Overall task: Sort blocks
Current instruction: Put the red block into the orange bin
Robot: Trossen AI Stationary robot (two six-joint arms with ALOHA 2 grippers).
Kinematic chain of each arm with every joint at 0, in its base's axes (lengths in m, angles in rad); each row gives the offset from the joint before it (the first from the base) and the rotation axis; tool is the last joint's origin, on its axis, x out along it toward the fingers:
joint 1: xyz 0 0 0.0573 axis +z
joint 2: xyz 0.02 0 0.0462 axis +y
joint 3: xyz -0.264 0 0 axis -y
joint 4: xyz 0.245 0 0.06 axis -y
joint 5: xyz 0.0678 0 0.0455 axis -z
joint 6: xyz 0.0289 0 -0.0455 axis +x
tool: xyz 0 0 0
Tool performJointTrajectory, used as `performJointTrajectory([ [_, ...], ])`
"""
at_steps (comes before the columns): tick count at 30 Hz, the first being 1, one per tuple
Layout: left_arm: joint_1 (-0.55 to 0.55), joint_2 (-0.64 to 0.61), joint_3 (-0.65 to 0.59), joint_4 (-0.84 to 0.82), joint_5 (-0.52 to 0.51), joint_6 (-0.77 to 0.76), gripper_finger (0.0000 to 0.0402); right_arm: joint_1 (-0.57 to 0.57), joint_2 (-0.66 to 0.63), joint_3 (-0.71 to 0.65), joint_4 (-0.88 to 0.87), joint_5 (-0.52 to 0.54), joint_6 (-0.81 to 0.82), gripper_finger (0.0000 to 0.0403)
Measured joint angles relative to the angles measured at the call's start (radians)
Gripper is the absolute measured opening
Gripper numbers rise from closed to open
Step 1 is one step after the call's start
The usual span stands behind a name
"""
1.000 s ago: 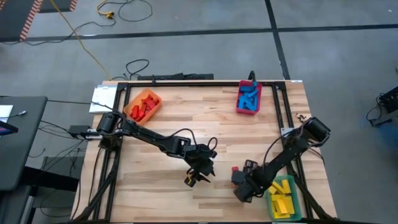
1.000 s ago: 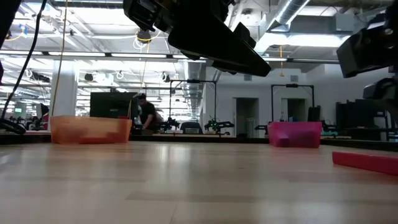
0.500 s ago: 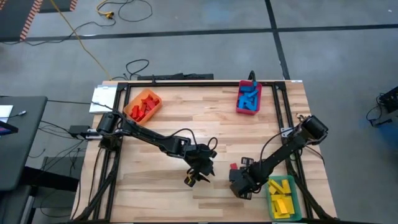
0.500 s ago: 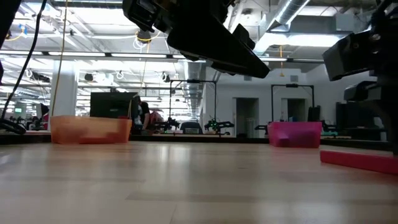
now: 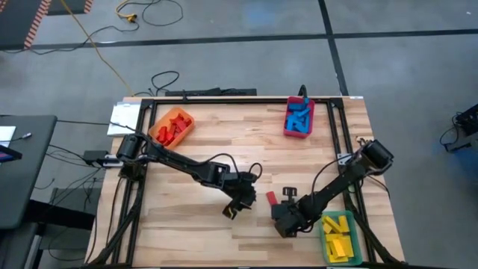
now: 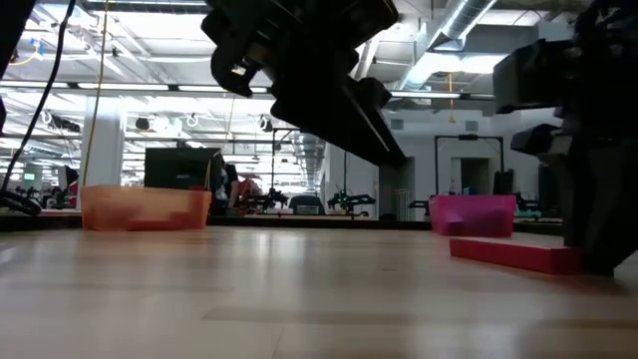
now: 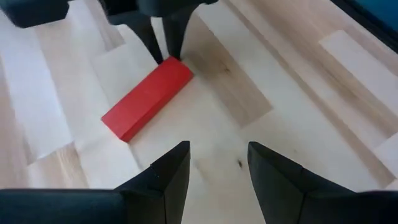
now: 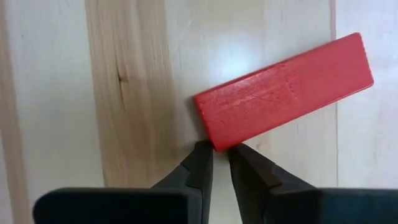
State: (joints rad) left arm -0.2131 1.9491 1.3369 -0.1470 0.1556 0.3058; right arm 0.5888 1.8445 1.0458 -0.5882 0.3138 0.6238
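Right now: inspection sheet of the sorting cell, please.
Surface: wooden table, mostly bare.
Job's things: one loose red block lying flat; red blocks in orange bin, blue in red bin, yellow in green bin.
Clutter: nothing seen.
Grippers: right gripper nearly shut, fingertips pinching a corner at the red block's end. Left gripper open, empty, aimed at the same block.
Cables: yellow cable and black cable on the floor.
Surroundings: a person far behind the table.

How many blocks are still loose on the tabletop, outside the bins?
1: a red block lies on the wood between the two arms, at the right end effector's tips. Nothing else loose shows, though the arms could hide one.
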Motion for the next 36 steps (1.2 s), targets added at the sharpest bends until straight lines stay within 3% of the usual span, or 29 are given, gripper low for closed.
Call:
performJointTrajectory([
  [9,0.039,0.000,0.000,0.052,0.005,0.112,0.0155,0.088,-0.085,-0.002,-0.010,0.032,0.113,0.0078],
  [18,0.094,0.045,0.004,0.133,0.163,0.146,0.0156,0.140,-0.099,0.000,0.091,0.018,0.324,0.0089],
  [22,0.097,0.062,0.007,0.114,0.163,0.143,0.0156,0.132,-0.053,0.001,0.176,0.031,0.327,0.0130],
  [30,0.096,0.062,0.008,0.061,0.164,0.140,0.0156,0.126,-0.037,0.001,0.171,0.030,0.401,0.0256],
  [36,0.096,0.062,0.008,0.045,0.164,0.139,0.0156,0.120,-0.037,0.001,0.122,0.040,0.474,0.0286],
])
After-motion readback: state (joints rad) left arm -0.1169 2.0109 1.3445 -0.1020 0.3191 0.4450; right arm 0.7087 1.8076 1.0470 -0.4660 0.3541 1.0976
